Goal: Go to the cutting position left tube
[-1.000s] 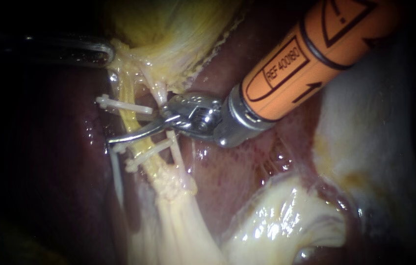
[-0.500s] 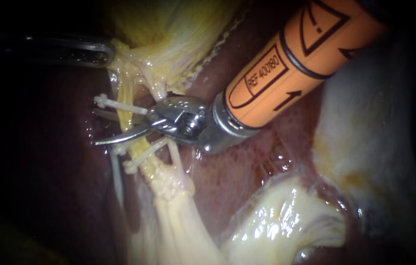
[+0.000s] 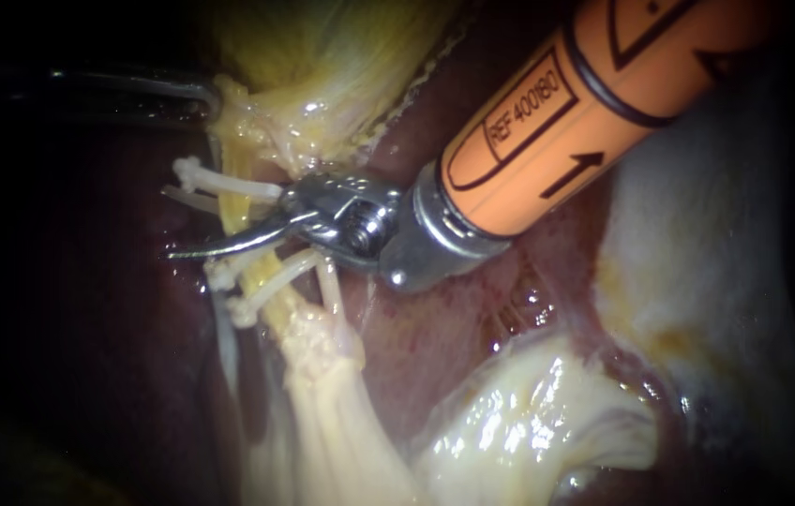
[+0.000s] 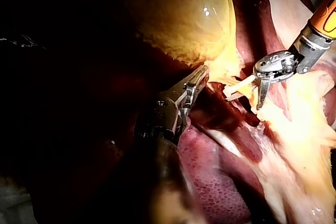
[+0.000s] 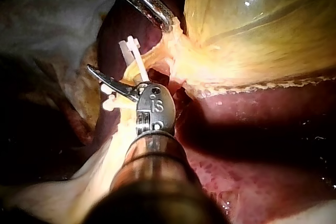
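The liver, a dark red, wet, finely mottled slab, has not shifted over the last second. The same is true of the gallbladder, a smooth, yellow, translucent sac narrowing to fibrous strands. The right instrument has an orange shaft, a polished steel wrist and slim curved blades. It has advanced across the tissue, so its lower blade now reaches past the far side of the left tube. The instrument is open. The lower blade lies over the tube, and the upper one shows only faintly behind it, with a gap between them. The left instrument, dark and slender, stays clamped on the gallbladder's neck tissue and holds it taut. The left tube is a thin, soft yellow cord running from that neck down to pale fatty tissue. It carries rigid white plastic clips, one upper clip above the blades and two lower clips just below them. Judgement: the blades straddle the tube between the clips, so the cutting position is essentially reached. Only fine alignment remains.
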`<state>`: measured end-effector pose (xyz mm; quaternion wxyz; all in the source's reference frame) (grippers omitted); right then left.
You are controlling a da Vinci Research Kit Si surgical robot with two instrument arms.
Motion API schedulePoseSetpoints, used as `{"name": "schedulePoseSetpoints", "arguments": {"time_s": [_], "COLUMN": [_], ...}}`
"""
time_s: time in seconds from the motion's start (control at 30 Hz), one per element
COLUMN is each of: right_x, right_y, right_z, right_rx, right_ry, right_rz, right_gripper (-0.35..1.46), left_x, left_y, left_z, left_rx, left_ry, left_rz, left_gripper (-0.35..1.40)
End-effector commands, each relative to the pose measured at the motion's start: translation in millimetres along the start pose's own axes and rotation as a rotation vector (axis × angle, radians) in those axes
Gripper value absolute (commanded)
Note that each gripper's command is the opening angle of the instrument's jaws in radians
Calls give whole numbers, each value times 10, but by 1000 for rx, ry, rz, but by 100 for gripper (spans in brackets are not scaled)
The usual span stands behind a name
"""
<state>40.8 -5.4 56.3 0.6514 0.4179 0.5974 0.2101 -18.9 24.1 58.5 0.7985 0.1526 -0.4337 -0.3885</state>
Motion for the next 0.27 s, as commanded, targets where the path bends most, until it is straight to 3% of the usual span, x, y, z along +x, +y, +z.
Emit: {"name": "schedulePoseSetpoints", "arguments": {"time_s": [0.03,0.27], "right_x": [0,-1], "right_y": [0,0], "right_z": [0,-1], "right_rx": [1,2], "right_ry": [-1,-1], "right_rz": [1,0], "right_gripper": [139,139], "left_x": [0,0], "left_y": [0,0], "left_z": [0,0], "left_rx": [1,0], "left_ry": [0,0], "left_rz": [0,0], "left_gripper": [-35,-35]}}
